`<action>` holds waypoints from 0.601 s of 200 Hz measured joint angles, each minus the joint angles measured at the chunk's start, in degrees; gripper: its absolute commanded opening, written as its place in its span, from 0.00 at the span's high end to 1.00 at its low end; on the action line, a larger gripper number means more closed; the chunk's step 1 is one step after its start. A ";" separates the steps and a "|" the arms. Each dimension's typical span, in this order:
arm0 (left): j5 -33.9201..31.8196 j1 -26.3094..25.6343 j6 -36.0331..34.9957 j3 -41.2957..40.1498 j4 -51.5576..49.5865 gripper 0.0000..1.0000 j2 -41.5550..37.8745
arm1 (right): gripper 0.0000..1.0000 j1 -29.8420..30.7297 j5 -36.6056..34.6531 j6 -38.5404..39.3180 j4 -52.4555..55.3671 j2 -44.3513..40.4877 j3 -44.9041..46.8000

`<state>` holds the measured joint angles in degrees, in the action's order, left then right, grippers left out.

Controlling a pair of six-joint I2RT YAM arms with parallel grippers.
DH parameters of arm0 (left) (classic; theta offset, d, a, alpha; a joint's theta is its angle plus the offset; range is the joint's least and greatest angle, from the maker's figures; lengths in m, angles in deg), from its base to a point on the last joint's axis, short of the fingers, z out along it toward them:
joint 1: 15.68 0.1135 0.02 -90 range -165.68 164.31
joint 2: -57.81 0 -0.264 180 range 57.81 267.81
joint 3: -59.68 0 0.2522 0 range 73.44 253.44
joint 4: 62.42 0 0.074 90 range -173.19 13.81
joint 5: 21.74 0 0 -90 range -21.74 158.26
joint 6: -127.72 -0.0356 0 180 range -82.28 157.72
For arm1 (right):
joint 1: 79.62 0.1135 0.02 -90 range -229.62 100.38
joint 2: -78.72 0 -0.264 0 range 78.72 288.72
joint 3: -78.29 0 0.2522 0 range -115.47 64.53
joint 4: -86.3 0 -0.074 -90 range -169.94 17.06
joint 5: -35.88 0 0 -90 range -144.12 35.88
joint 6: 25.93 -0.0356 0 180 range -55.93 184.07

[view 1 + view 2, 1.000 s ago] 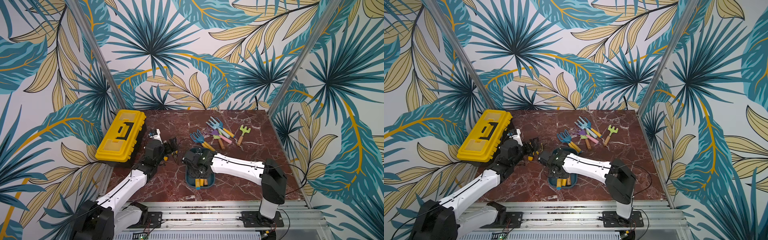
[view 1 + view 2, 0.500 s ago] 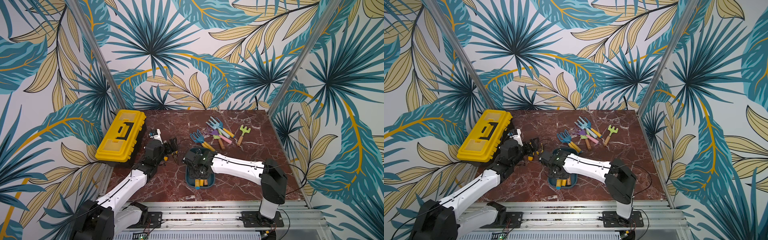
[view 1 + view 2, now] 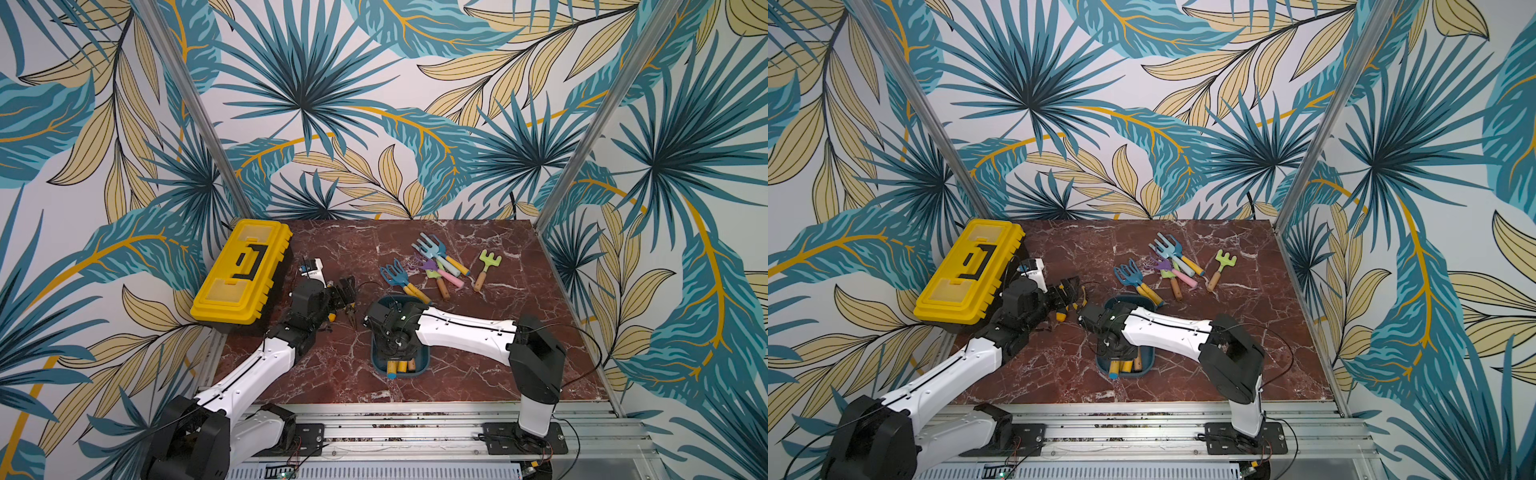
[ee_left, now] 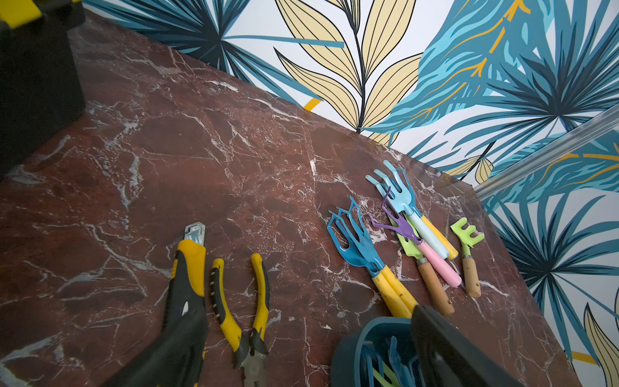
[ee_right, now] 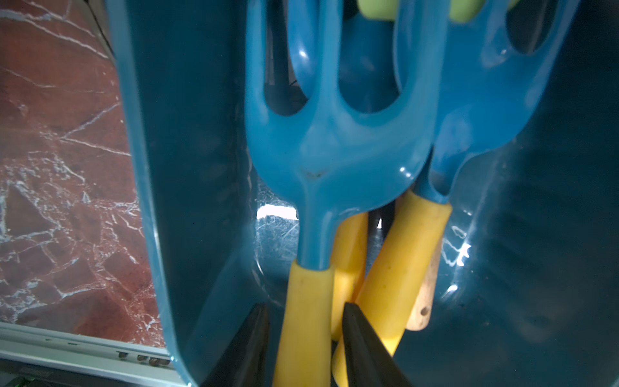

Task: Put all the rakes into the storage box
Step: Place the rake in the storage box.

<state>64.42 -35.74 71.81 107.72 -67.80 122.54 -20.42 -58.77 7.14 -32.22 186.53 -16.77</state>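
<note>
The dark teal storage box (image 3: 424,365) (image 3: 1149,365) sits at the table's front middle with several yellow-handled tools inside. My right gripper (image 3: 395,337) reaches down into it. In the right wrist view the fingers close along both sides of the yellow handle of a blue rake (image 5: 335,160), which lies in the storage box (image 5: 187,167) on top of other handles; the right gripper (image 5: 303,306) is still closing on it. More rakes lie behind the box: a blue pair (image 3: 395,276), a light blue one (image 3: 432,249), a purple one (image 3: 428,266) and a green one (image 3: 488,262). My left gripper (image 3: 347,286) hovers open and empty to the box's left.
A yellow toolbox (image 3: 245,270) with a black handle stands at the left edge. Yellow-handled pliers (image 4: 248,318) and a yellow and black utility knife (image 4: 189,268) lie under the left gripper (image 4: 301,368). Patterned walls close in the table at the back and on both sides.
</note>
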 measured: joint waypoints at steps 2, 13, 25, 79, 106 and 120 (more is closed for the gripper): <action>0.00 0.00 0.00 0.00 0.00 0.00 0.00 | 0.66 -0.07 0.00 0.17 0.02 0.00 0.00; 0.00 0.00 0.00 0.00 0.00 0.00 0.00 | 0.73 -0.13 0.00 0.00 0.00 0.00 0.02; 0.00 0.00 0.00 0.00 0.00 0.00 0.00 | 0.76 -0.13 -0.04 0.07 -0.07 0.00 0.02; 0.00 0.00 0.00 0.00 0.00 0.00 0.00 | 0.80 -0.28 -1.11 -0.04 0.00 -1.27 0.31; 0.00 0.00 0.00 0.00 0.00 0.00 0.00 | 0.81 -0.28 -2.69 -0.07 0.20 -4.00 0.31; 0.00 0.00 0.00 0.00 0.00 0.00 0.02 | 0.80 -0.28 -3.76 -0.07 0.35 -5.05 0.31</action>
<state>64.42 -35.74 71.81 107.72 -67.80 122.57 -20.71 -62.53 7.07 -31.87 181.48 -16.46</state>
